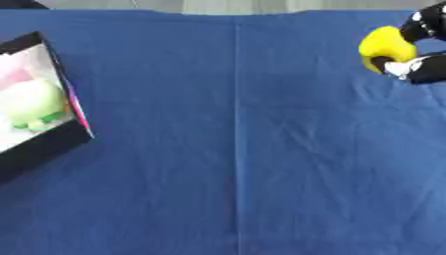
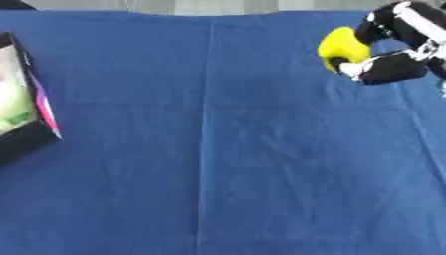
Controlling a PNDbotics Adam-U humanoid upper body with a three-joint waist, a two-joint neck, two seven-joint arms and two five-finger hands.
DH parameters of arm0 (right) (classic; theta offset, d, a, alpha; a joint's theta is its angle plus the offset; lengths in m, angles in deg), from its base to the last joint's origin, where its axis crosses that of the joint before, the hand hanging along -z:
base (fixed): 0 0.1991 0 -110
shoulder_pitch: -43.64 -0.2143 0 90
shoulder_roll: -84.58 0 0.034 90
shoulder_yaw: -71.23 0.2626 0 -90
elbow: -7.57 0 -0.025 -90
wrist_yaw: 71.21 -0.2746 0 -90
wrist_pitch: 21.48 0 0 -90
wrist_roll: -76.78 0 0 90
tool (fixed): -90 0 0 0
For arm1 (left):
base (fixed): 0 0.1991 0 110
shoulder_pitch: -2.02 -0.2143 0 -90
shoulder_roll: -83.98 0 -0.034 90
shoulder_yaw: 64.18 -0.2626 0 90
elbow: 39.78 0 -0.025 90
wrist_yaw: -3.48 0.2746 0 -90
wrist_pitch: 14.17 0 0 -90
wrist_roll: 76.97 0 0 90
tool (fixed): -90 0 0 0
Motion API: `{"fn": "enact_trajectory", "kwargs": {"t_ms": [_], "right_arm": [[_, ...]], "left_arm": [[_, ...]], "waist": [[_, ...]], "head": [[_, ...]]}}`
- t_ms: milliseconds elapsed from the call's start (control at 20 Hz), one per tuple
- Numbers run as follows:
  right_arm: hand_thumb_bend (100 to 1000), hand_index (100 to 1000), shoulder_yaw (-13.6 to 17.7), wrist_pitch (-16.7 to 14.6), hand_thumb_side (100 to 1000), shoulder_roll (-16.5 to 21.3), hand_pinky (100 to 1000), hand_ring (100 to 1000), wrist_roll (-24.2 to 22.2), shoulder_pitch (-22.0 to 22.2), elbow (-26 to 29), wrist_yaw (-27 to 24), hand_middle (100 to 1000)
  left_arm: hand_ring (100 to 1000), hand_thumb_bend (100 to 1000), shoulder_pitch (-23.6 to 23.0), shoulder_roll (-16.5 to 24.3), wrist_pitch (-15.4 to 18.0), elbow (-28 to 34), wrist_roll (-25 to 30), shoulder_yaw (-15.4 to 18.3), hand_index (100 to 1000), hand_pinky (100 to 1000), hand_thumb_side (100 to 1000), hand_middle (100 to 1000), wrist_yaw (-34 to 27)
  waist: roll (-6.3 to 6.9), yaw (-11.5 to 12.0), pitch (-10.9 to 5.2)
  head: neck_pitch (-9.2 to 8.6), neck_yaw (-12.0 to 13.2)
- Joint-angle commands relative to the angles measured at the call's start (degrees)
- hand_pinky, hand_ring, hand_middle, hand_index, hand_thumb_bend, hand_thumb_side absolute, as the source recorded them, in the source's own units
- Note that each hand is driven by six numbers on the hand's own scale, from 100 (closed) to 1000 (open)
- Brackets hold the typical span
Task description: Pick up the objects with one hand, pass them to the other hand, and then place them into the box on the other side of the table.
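Black fingers (image 2: pixel 383 69) curled round a yellow object (image 2: pixel 341 46), thumb side underneath, the rest hooked over the top — that's the right hand (image 2: pixel 396 62) clamped on it, up at the far right of the counter (image 2: pixel 226 164). The yellow thing is rounded and smooth, bulging out to the left of the grip; what exactly it is cannot be made out. It is lifted clear of the cloth. The arm runs off toward the upper right corner, black with white patches.

Out across the middle there's blue cloth (image 1: pixel 261 149) over the whole counter, one long crease running from far edge to near edge.

Way over on the left edge sits the box (image 1: pixel 52 144), black-walled, turned askew, well apart from the hand. Inside it, a pale green rounded item (image 1: pixel 35 102) with something pink (image 1: pixel 16 75) beside it, against a white lining. A pink strip (image 1: pixel 80 110) shows along the box's right wall.
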Motion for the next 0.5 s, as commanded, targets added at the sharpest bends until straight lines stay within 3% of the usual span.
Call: {"fn": "enact_trajectory", "kwargs": {"t_ms": [50,150,200,500], "right_arm": [[302,445,-0.46,-1.54,100,-0.63,806,669,2.86,-1.43,1.13,-2.09,357],[321,445,-1.10,-2.17,100,-2.57,798,667,4.72,-2.65,1.13,-3.09,357],[280,445,-1.47,-2.48,100,-3.59,796,667,5.70,-3.24,1.13,-3.55,356],[247,449,-4.77,-3.89,100,-10.84,778,656,11.87,-6.34,1.13,-4.46,358]], "left_arm": [[746,100,0.97,2.57,-0.13,0.81,0.30,0.86,754,932,728,729,-0.07],[746,100,1.39,2.95,-0.17,0.95,0.48,0.87,754,931,722,729,-0.10],[746,100,1.63,3.14,-0.19,1.02,0.57,0.88,755,930,718,729,-0.11],[748,100,4.26,4.90,-0.57,1.12,1.71,0.51,759,924,693,732,0.00]], "waist": [[0.94,-0.20,-2.42],[1.05,-0.46,-2.96],[1.10,-0.56,-3.18],[1.34,-0.96,-4.23]], "head": [[0.73,0.93],[1.03,1.30],[1.19,1.48],[2.25,2.42]]}}
